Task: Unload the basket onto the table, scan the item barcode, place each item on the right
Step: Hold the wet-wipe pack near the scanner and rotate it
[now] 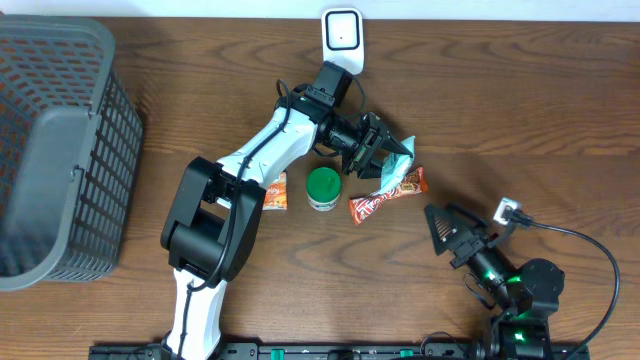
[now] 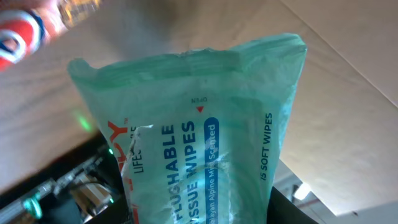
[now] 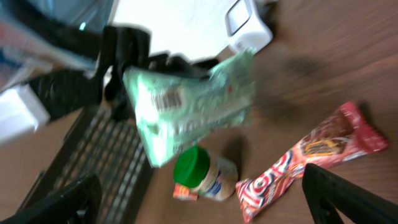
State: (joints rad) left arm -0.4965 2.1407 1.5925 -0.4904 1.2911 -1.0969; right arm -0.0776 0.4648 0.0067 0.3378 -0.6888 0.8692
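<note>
Your left claw (image 1: 383, 150) is clenched on the pale green, crinkled soft-plastic pack of flushable wipes (image 2: 205, 137). It holds the pack above the brown wood-grain worktop (image 1: 520, 100), near the white rounded scanner (image 1: 342, 35) at the far edge. The barcode (image 3: 166, 98) shows only as a blur in the right wrist view, and the left wrist view cuts off the pack's lower end. Your right claw (image 1: 437, 215) stands released at near right. A glossy red snack-bar wrapper (image 1: 388, 195) and a green-lidded round jar (image 1: 323, 187) sit just nearer than the pack.
</note>
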